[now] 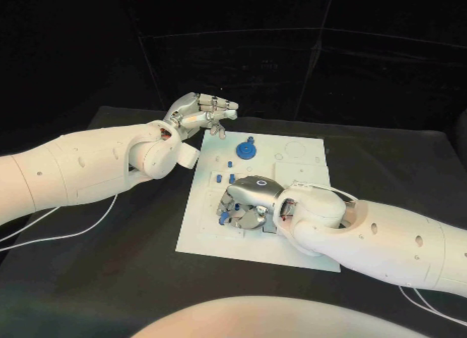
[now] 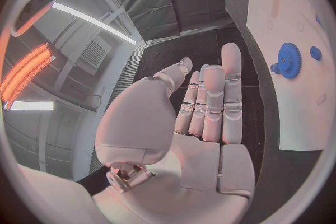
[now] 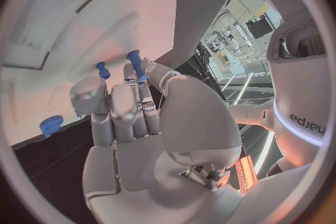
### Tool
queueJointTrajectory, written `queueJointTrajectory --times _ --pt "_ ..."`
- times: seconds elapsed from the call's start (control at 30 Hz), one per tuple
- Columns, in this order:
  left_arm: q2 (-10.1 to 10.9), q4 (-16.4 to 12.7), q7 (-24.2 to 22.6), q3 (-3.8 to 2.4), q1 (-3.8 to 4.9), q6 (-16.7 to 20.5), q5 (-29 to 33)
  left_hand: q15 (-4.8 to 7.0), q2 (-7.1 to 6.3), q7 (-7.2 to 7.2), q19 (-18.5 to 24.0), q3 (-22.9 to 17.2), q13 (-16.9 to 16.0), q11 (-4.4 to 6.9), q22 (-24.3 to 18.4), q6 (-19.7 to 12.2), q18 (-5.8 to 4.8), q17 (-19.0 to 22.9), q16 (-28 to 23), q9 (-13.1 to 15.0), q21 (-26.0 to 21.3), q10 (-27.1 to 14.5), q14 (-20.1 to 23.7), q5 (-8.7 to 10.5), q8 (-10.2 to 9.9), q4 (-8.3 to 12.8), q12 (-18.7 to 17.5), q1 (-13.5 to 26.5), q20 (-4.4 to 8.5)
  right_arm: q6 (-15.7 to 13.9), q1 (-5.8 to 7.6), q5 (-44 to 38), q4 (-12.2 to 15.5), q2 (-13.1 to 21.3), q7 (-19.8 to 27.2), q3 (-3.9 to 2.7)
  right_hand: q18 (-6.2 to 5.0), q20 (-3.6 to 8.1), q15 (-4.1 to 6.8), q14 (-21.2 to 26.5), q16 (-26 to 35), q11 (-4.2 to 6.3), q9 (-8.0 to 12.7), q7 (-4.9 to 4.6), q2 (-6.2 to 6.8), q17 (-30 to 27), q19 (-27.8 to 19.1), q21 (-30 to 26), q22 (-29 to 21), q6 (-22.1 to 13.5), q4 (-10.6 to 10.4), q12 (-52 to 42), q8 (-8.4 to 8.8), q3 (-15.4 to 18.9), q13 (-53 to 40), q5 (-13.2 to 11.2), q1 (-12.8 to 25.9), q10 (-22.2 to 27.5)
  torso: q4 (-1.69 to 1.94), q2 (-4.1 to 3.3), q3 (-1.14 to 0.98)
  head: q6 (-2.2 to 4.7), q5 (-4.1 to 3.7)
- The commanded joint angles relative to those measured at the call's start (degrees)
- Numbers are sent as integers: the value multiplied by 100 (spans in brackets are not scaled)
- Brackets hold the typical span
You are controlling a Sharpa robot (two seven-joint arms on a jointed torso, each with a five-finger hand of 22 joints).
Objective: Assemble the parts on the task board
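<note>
Beyond the task board (image 1: 309,151) far-left edge hovers the left hand (image 1: 200,113).

Worktop: you have a black worktop (image 1: 111,282) under the scene.
Backdrop: dark panels (image 1: 325,63) stand behind it.
Ceiling light: a long white strip light (image 2: 91,22) runs overhead.
Side glow: an orange-red lamp (image 2: 28,70) glows nearby.

The white task board (image 1: 304,158) is laid flat on the table; a blue gear (image 1: 246,149) and small blue pegs (image 1: 225,176) are seen on it.
</note>
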State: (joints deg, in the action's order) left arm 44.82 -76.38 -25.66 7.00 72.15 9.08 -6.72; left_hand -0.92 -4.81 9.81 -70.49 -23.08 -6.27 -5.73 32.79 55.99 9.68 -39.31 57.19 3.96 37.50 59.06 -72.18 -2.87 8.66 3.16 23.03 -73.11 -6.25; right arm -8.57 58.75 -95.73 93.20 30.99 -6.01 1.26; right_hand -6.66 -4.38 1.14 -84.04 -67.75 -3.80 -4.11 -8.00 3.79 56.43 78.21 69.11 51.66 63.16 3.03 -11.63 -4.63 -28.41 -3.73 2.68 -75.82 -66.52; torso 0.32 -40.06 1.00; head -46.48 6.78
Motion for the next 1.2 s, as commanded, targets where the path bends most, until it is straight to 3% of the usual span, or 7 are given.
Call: queueJointTrajectory --times 0.03,0.33,0.67,0.87,1.0,1.07,1.2 --pt "-5 -1 -9 -3 8 -86 12 5 20 36 36 36 -5 -7 -5 -10 74 5 -24 -8 -19 -36 24 6 25 -13 18 -46 -23 138 -2 -163 -25 -15 -166 11 -10 -47 -26 -81 -5 -45 9 -33 55 -7 -16 4 -11 -34 3 63 7 -1 9 27 33 48 0 -2 -2 -1 0" --pt "-4 3 16 -3 8 -108 12 5 20 36 36 36 -5 -7 -5 -10 74 5 -24 -8 -19 -36 24 6 25 -13 18 -46 -23 -55 -2 -219 -18 -39 -183 12 -12 -90 -78 -68 -9 -107 38 -79 205 -23 -36 1 -18 -235 -16 169 101 96 10 41 170 231 2 1 -4 7 -11" --pt "-8 14 33 -3 8 -127 12 2 24 40 38 50 -6 -11 -11 -15 73 23 -31 -9 -28 -47 34 6 25 -22 24 -32 -26 -766 -3 -126 45 38 68 13 -63 -105 -95 -19 27 -116 47 -95 638 -125 -168 -179 -313 -1811 -130 78 113 1077 -27 397 440 826 -6 1 -8 30 -26" --pt "8 16 40 -2 8 -133 12 2 24 40 38 50 -6 -11 -11 -15 73 23 -31 -9 -28 -47 34 6 25 -22 24 -32 -26 -1291 -2 430 409 479 431 10 -111 -151 -137 66 215 -174 8 -173 388 -413 -277 -408 -642 -1726 -400 -445 43 2353 -94 682 194 1231 2 -1 -15 51 -32" --pt "29 23 46 -1 8 -127 12 2 24 40 38 50 -6 -11 -11 -15 73 23 -31 -9 -28 -47 34 6 25 -22 24 -32 -26 -1534 43 1068 804 1058 549 -16 -115 -155 -154 45 172 -199 -38 -188 246 -370 -264 -409 -638 -1432 -465 -706 -78 2523 -129 745 75 1125 -14 16 -4 71 -81" --pt "34 22 46 0 7 -130 12 2 24 40 38 50 -6 -11 -11 -15 73 23 -31 -9 -28 -47 34 6 25 -22 24 -32 -26 -1557 133 1523 934 1374 521 -37 -87 -158 -143 -5 67 -181 -81 -191 123 -240 -181 -295 -459 -1157 -474 -915 -202 2519 -180 759 12 848 -9 21 5 107 -181" --pt "41 22 48 1 7 -137 12 2 24 40 38 50 -6 -11 -11 -15 73 23 -31 -9 -28 -47 34 6 25 -22 24 -32 -26 -1468 309 2331 1100 2019 286 -55 22 -74 -9 -164 -368 23 -128 -50 -18 352 114 161 264 -773 -502 -1529 -370 2515 -450 780 -24 -130 -23 28 7 157 -351"
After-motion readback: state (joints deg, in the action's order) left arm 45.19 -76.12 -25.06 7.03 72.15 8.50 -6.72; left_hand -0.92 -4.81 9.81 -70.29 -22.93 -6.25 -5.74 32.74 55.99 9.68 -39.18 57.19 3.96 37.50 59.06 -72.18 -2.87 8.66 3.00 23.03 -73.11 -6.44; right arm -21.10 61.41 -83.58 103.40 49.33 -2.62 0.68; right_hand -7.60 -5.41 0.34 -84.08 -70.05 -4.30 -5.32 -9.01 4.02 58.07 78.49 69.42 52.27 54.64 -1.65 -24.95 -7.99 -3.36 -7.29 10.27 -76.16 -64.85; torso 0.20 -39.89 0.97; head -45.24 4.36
